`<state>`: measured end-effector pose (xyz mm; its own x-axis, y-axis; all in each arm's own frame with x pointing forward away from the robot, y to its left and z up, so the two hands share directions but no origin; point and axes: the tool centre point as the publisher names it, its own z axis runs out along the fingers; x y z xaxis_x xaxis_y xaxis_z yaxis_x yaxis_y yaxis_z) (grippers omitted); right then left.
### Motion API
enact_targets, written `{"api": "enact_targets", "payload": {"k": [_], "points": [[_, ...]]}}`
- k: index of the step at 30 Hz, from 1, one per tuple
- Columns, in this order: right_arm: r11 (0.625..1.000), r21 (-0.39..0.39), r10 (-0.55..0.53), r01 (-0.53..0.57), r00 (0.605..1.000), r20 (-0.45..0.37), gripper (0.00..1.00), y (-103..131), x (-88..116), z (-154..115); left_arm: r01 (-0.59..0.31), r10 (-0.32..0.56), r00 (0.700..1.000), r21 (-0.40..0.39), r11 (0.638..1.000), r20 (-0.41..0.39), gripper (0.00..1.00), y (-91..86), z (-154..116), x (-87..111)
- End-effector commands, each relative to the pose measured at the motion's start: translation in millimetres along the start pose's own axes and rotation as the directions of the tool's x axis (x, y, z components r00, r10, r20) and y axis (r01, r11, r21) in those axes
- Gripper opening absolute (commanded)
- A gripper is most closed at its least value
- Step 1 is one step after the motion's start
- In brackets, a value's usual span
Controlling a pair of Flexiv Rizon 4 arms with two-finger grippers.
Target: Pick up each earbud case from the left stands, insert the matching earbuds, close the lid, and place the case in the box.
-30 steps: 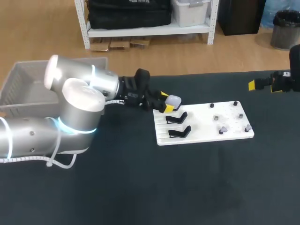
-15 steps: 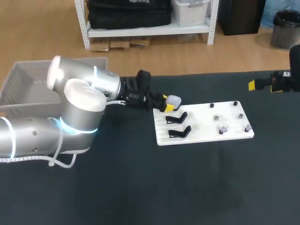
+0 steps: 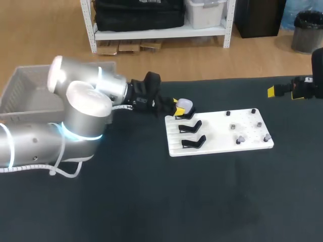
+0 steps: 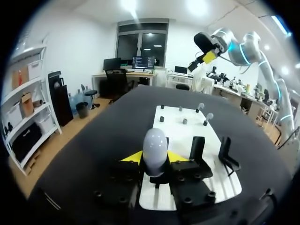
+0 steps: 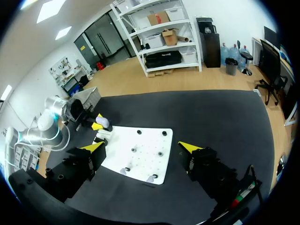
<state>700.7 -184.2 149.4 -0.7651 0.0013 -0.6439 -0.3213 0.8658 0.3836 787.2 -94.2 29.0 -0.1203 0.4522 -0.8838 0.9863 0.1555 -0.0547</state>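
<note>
A pale, egg-shaped earbud case (image 3: 184,105) sits at the far left corner of the white board (image 3: 222,138), over the first stand. My left gripper (image 3: 178,111) is shut on it. In the left wrist view the case (image 4: 155,149) stands upright with a yellow tip pressed against each side of it. Two empty black stands (image 3: 192,126) (image 3: 194,141) are beside it. Small earbuds on pegs (image 3: 241,138) dot the board's right half. My right gripper (image 3: 275,91) hangs open at the table's far right, well away from the board (image 5: 138,154).
A grey open box (image 3: 25,91) stands at the table's far left, behind my left arm. The dark table (image 3: 202,201) stretches bare in front of the board. The right arm's gripper (image 4: 208,55) shows far ahead in the left wrist view.
The left gripper's fingers have closed in on the case, and the case has shifted slightly up and back from the stand. The right arm has not moved.
</note>
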Motion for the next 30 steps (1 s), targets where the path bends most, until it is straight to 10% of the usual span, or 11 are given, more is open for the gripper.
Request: {"api": "enact_targets", "payload": {"k": [1,7,19,30], "points": [[1.0,0.0,0.0,0.0,1.0,-0.001,1.0,0,0,0,-0.033,0.033,0.999,0.009,0.999,0.001,0.0,-7.1,-15,-12.4],[1.0,0.0,0.0,0.0,1.0,-0.001,1.0,0,0,0,-0.06,0.06,0.998,0.006,0.998,0.011,0.0,-12.7,-21,-24.9],[0.998,-0.003,-0.058,0.057,0.994,-0.094,1.0,86,-7,62,-0.066,0.066,0.998,-0.049,0.997,-0.003,0.0,-33.9,-22,-53.5],[0.995,-0.073,-0.084,0.072,0.982,-0.168,1.0,113,4,95,-0.124,0.126,0.992,-0.077,0.989,0.024,0.0,-48.3,-32,-77.3]]}}
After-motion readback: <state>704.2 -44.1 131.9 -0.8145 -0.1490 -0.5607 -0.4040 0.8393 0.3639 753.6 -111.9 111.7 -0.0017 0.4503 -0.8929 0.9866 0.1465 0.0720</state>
